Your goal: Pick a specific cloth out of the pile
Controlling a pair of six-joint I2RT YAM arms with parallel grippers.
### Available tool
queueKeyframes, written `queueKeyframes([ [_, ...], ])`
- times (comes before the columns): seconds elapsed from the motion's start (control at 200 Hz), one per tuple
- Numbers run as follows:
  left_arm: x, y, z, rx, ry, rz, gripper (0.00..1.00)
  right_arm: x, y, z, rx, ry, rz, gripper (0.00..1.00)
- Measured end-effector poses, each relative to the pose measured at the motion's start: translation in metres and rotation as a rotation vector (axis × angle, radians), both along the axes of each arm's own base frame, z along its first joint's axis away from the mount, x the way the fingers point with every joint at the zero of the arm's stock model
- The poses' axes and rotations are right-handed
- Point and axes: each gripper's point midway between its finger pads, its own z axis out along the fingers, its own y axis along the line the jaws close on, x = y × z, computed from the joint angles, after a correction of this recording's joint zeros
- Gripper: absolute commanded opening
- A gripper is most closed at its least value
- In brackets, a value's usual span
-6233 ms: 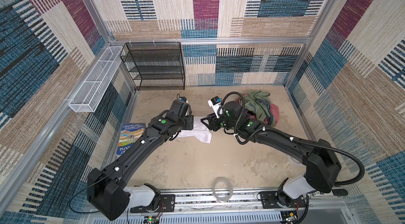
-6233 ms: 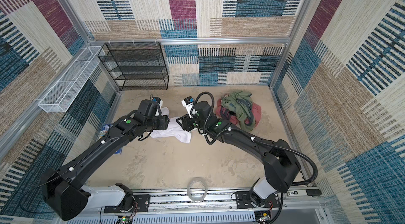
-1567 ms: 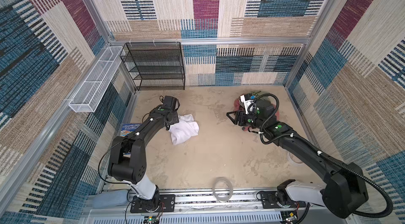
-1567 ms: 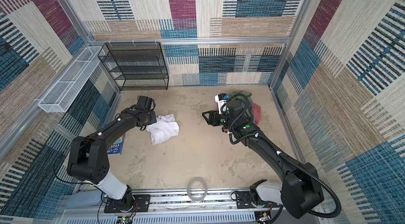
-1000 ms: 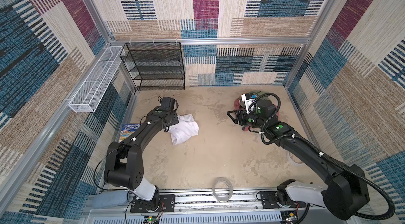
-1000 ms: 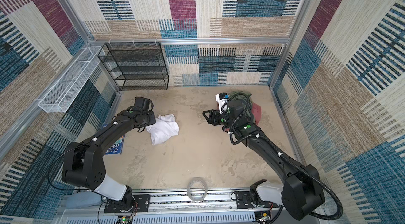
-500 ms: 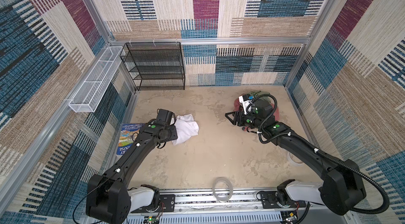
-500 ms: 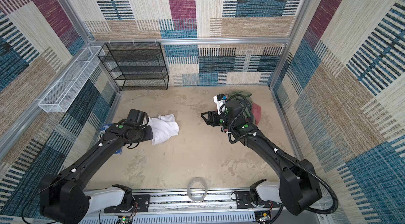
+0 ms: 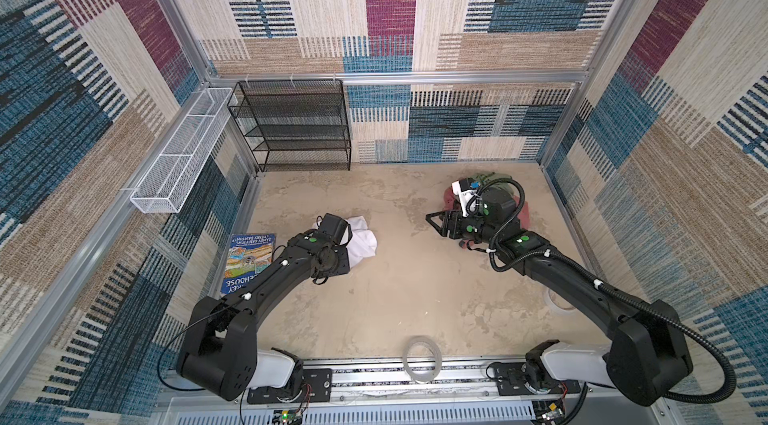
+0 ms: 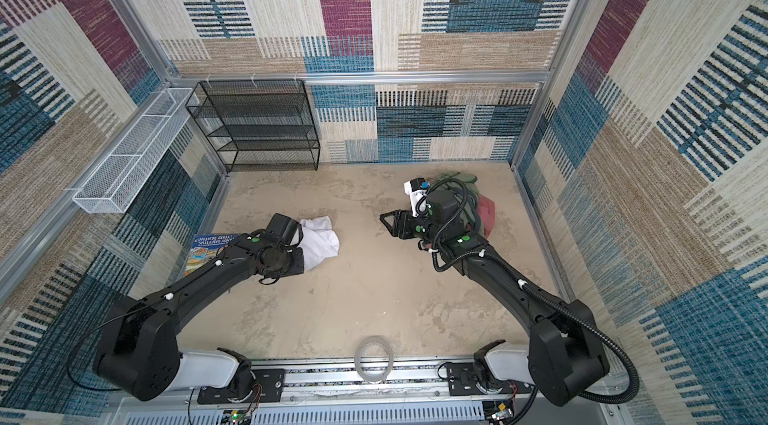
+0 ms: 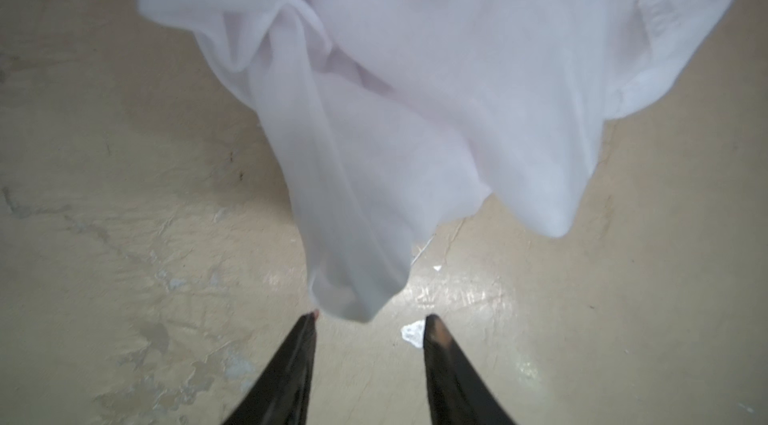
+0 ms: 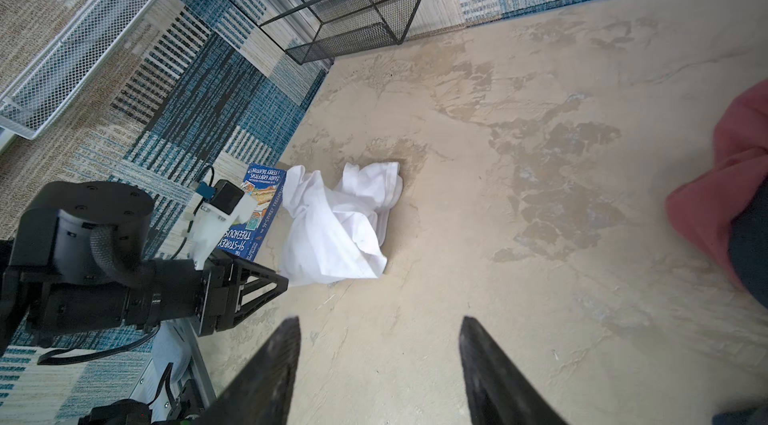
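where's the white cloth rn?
Crumpled on the tabletop left of centre in both top views, the white cloth lies beside the blue book, just ahead of the left gripper, well apart from the pile at the right.

On the counter (image 9: pixel 415 298), the cloth (image 9: pixel 365 241) lies at my left beside the book (image 9: pixel 249 256); the pile (image 10: pixel 487 211) sits far right.

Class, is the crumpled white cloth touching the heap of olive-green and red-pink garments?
Apart: both top views show bare floor between white cloth and garment heap.
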Motion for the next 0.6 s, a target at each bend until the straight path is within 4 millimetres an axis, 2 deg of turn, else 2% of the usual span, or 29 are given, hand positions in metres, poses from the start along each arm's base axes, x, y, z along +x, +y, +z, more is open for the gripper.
queueKeyframes([
  [0.075,0.004,-0.001,-0.008,0.009,0.013,-0.004,0.12,0.0,0.0,0.0,-0.001,0.0,-0.002,0.64],
  [0.14,0.005,-0.002,-0.013,0.017,0.025,-0.01,0.0,0.0,0.0,0.0,-0.002,0.0,-0.003,0.64],
  [0.356,0.004,-0.001,-0.009,0.019,0.016,-0.02,0.0,0.002,-0.001,0.002,-0.003,-0.005,-0.008,0.64],
  [0.601,-0.002,0.006,0.052,0.006,-0.082,-0.014,0.0,0.002,0.0,0.002,-0.002,-0.005,-0.007,0.64],
])
